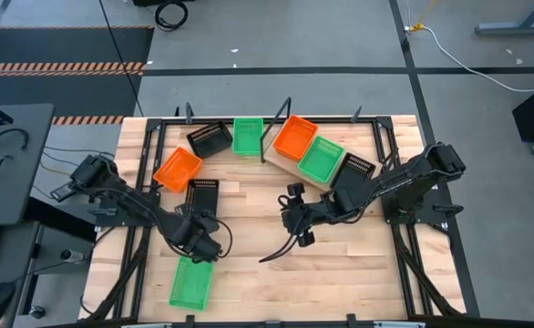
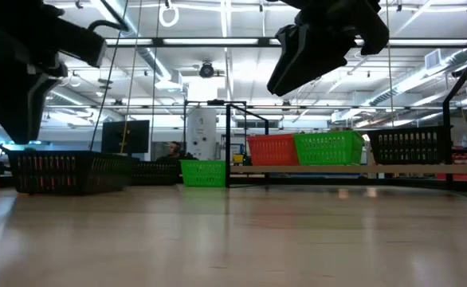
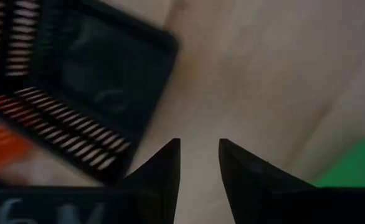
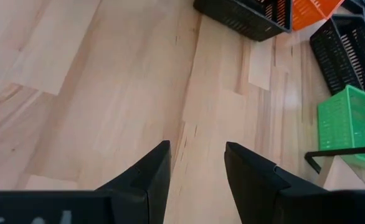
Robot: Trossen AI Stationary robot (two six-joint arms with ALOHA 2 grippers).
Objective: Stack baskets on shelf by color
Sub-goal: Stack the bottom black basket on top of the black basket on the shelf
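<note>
Two grippers, left (image 1: pixel 203 246) and right (image 1: pixel 296 219), spread, empty. I judge black basket (image 1: pixel 202 194) light, stiff, slick; pinch slotted wall.

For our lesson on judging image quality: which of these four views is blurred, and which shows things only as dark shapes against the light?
Left wrist view: the black slotted plastic basket is smeared and soft. Low view: bright ceiling lights leave both arms as dark silhouettes, and the pale wooden tabletop carries a sheen. High view: even light, crisp edges. Right wrist view: sharp wood grain, mild blur at the fingers.
</note>
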